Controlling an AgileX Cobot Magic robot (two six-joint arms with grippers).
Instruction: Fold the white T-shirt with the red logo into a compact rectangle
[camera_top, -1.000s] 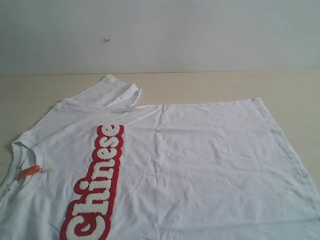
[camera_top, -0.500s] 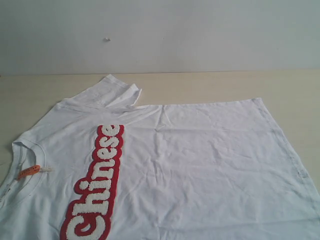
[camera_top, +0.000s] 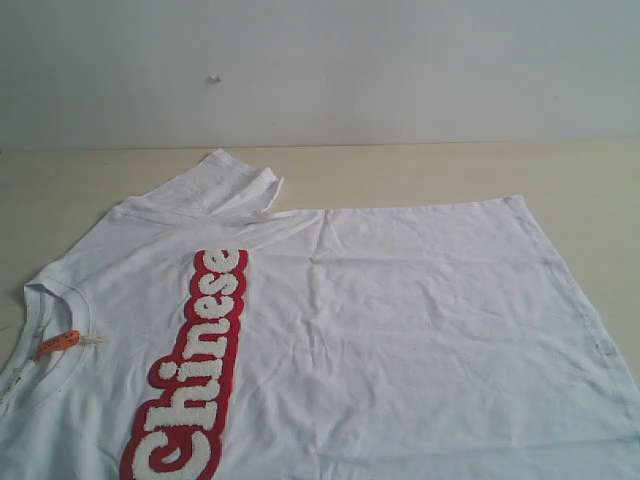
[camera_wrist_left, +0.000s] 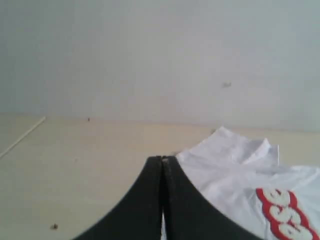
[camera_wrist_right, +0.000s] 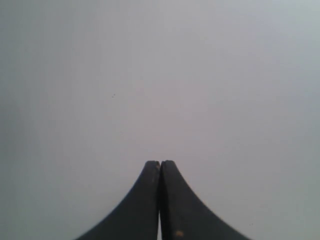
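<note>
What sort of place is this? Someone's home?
Likely a robot test bench, not a home: bare pale table, plain white wall, the white T-shirt laid out, left gripper near it.

One legible marking recorded. The red logo (camera_top: 190, 370) on the chest of the white T-shirt (camera_top: 400, 330) reads "Chinese", in fuzzy white letters on a red outlined band. In the exterior view the word runs from near to far: capital "C" at the near edge, final "e" farthest. The left wrist view catches only the end of the band (camera_wrist_left: 284, 212), its letters blurred. An orange tag (camera_top: 57, 343) sits at the collar, left side; any print on it is too small to read.
</note>
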